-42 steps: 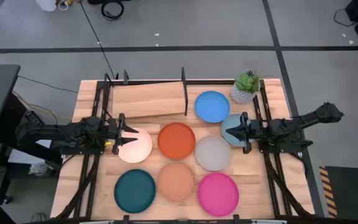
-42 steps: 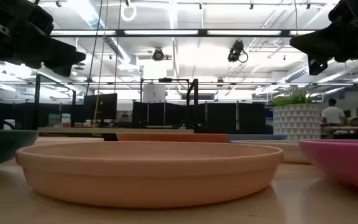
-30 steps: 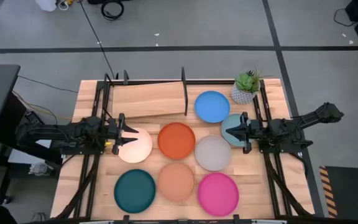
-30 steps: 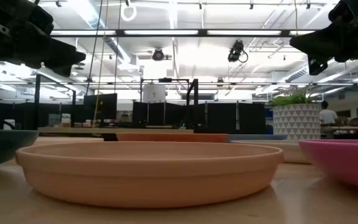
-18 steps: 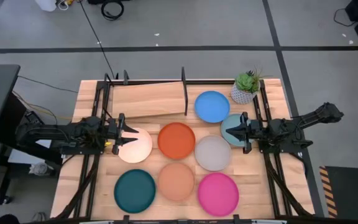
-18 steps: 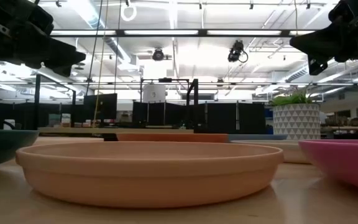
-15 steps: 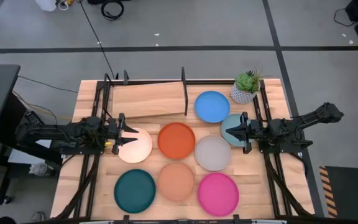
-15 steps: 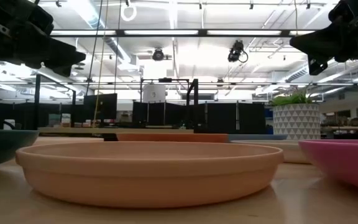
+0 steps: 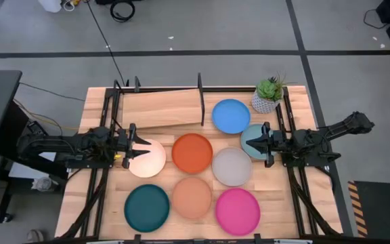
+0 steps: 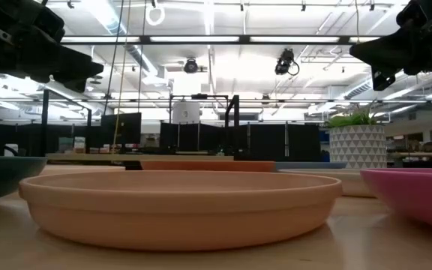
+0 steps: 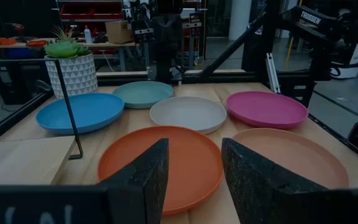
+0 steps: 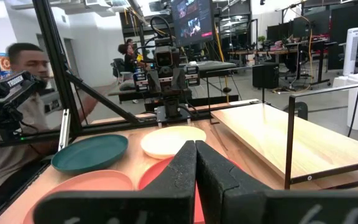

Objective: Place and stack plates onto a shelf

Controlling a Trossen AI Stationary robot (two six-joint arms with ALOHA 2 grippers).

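Eight plates lie flat on the plank table: blue [image 9: 231, 116], pale blue [image 9: 254, 141], orange [image 9: 192, 153], grey [image 9: 231, 166], cream [image 9: 147, 158], teal [image 9: 147, 207], tan [image 9: 192, 198], magenta [image 9: 237, 211]. The shelf [image 9: 161, 108], a light board in a black rod frame, stands at the far left with nothing on it. My left gripper [image 9: 133, 144] [image 11: 194, 168] hovers open over the cream plate's left rim, pointing right. My right gripper [image 9: 252, 142] [image 12: 196, 168] hovers shut over the pale blue plate, pointing left. Both arms hang well above the table in the low view.
A potted green plant [image 9: 269, 95] in a white patterned pot stands at the far right corner, behind the blue plate. Black frame rails run along the table's left and right sides. The shelf's upright posts [image 11: 70, 118] rise beside the orange plate. A person [image 12: 17, 118] is beyond the table's left side.
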